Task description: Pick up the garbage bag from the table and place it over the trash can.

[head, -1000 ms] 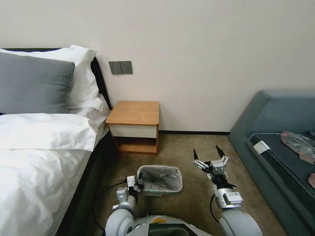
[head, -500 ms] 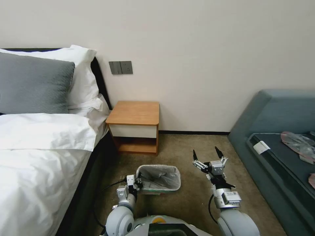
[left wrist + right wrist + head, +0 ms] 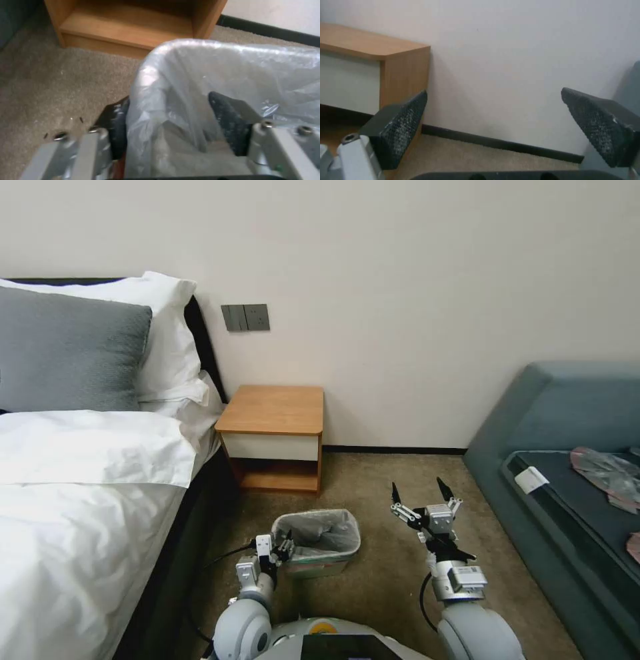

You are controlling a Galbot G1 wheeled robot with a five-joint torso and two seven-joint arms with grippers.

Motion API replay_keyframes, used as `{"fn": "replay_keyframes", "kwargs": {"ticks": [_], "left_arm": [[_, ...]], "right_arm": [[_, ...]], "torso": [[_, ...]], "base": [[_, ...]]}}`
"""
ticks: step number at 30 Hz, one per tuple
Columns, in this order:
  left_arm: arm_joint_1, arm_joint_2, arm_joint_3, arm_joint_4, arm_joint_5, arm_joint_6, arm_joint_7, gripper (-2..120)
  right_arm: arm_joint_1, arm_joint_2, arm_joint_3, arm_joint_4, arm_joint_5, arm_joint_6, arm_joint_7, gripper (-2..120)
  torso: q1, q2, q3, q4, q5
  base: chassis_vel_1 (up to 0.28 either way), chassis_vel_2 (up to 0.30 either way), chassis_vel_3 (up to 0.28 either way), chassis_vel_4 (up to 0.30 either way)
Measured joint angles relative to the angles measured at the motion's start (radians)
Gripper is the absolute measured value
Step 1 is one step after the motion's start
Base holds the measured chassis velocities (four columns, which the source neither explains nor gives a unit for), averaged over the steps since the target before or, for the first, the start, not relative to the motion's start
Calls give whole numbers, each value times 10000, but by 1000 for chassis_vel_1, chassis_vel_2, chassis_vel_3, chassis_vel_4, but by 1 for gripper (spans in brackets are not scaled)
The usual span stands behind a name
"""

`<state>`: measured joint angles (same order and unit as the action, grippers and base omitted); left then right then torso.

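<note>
The trash can (image 3: 325,567), a small cream bin, stands on the carpet in front of the table (image 3: 273,410). The garbage bag (image 3: 319,532) lines it, its thin grey plastic folded over the rim (image 3: 173,47). My left gripper (image 3: 279,553) is at the can's near left corner, opening across the bag-covered rim, with one finger (image 3: 115,125) outside and the other finger (image 3: 230,125) inside behind the plastic. My right gripper (image 3: 418,490) hangs open above the carpet to the right of the can, holding nothing; in its wrist view the right gripper (image 3: 494,93) faces the wall and the table's side (image 3: 405,75).
A bed (image 3: 87,500) with white sheets fills the left. A blue-grey sofa (image 3: 567,447) at the right carries flat grey-pink bags (image 3: 607,470). A black cable (image 3: 227,557) attached to the left arm loops beside it. Open carpet (image 3: 373,473) lies between table and sofa.
The trash can with its bag has shifted a little to the left and away from me together with the left gripper. The right gripper has drawn slightly back and stays open.
</note>
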<state>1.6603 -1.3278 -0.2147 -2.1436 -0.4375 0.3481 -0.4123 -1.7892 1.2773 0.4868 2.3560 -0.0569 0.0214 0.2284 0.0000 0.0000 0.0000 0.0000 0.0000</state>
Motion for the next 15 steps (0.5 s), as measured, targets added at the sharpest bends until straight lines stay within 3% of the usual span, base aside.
{"fn": "replay_keyframes", "kwargs": {"ticks": [5,9,15], "left_arm": [[38,22,-79,-30,212,-43,28,78],[149,51,-202,-106,555,-125,160,96],[302,95,-559,-125,1319,-932,545,100]], "right_arm": [[35,-11,-43,5,21,-12,45,100],[62,-11,-97,6,64,-46,87,100],[35,112,-110,14,339,-171,97,100]], "torso": [[0,0,0,0,0],[0,0,0,0,0],[0,0,0,1,0]], "base": [[0,0,0,0],[0,0,0,0],[0,0,0,0]]}}
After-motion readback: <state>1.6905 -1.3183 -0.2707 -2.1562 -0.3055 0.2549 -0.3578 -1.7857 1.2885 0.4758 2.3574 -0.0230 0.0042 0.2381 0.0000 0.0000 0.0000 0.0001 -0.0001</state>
